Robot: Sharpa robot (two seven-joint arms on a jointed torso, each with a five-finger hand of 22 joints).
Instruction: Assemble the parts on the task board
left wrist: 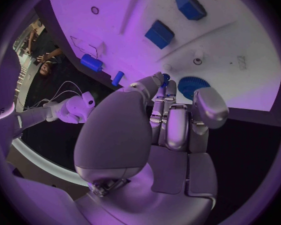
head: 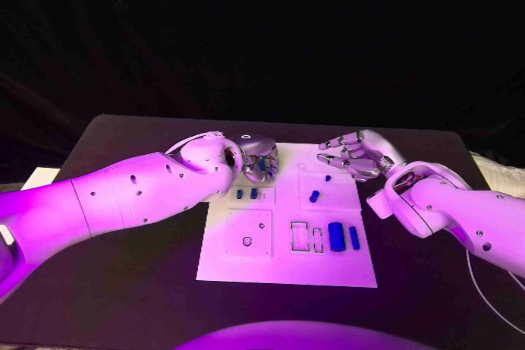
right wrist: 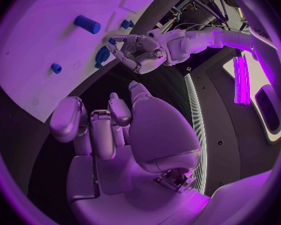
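The white task board (head: 287, 270) lies flat in the middle of the worktop, long side running away from the robot. Near its front edge, right of two rectangular slots, two blue cylinders (head: 336, 236) lie side by side. Further back, two small blue blocks (head: 246, 193) sit close together on the left, and a slim blue peg (head: 314, 197) sits near the middle. At the far edge, a blue gear (left wrist: 192, 85) lies flat.
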